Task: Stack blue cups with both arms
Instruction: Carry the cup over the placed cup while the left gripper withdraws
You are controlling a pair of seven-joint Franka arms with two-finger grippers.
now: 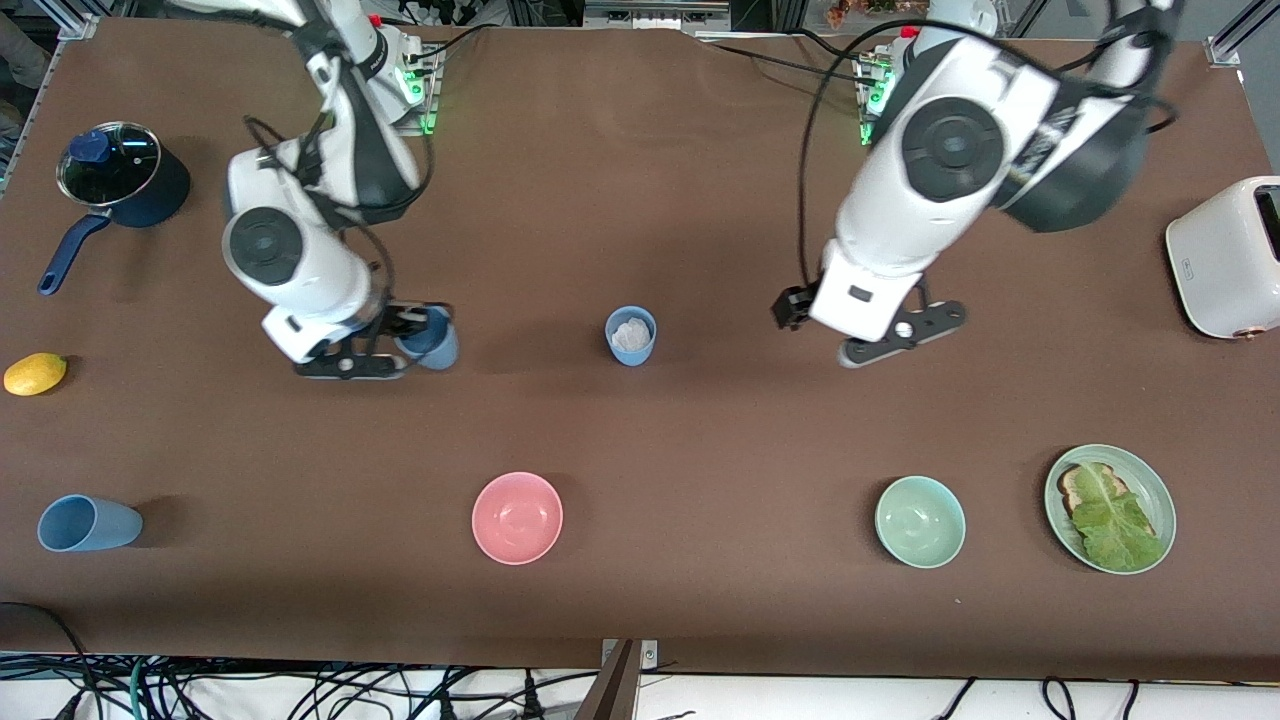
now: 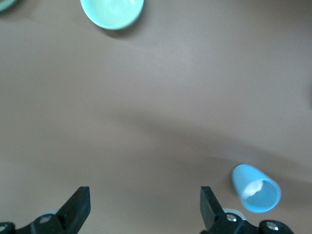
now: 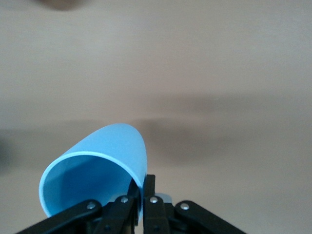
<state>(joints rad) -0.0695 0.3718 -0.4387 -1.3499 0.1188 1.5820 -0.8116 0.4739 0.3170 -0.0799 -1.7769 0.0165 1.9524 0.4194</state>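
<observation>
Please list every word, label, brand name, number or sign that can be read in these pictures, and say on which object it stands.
No text can be read in any view.
The toaster carries a small dark mark on its side: too small to read.
The right arm has a small dark marking near its upper joint: too blurred to read.
The blue cups, bowls, pan and plate show no print.

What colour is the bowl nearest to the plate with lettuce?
Pale green bowl, beside the plate; the front view shows it best.
</observation>
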